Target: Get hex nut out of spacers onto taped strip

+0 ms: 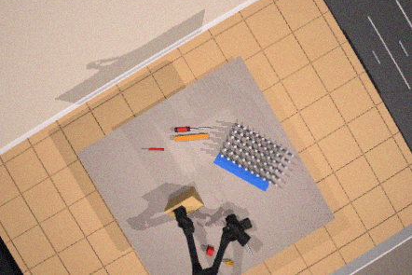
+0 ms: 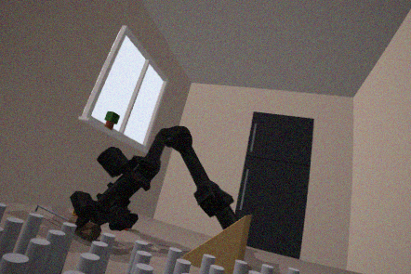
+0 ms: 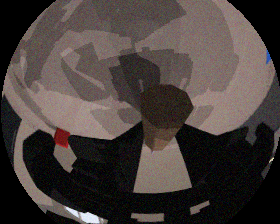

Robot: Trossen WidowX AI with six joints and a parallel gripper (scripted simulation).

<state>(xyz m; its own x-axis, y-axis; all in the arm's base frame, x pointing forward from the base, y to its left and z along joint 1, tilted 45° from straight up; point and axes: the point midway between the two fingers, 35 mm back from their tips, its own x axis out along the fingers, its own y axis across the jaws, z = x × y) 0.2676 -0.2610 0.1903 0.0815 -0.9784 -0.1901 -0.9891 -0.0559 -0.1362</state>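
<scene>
Tool (image 1: 249, 248) (image 2: 88, 230) (image 3: 166, 107) is pointing its shaft toward five o'clock from above, the hand (image 1: 238, 228) (image 2: 101, 222) (image 3: 158, 123) clamping its handle; spacers (image 1: 255, 154) (image 2: 56, 249) are standing toward one, blue strip (image 1: 241, 172) (image 3: 268, 55) lying between.

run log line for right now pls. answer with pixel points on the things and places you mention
gripper (image 1: 239, 233) (image 2: 99, 224) (image 3: 158, 123): shut on brown handle (image 2: 88, 228) (image 3: 166, 107) | blue strip (image 1: 241, 172): outside spacer field (image 1: 256, 152) | nut: not visible
</scene>
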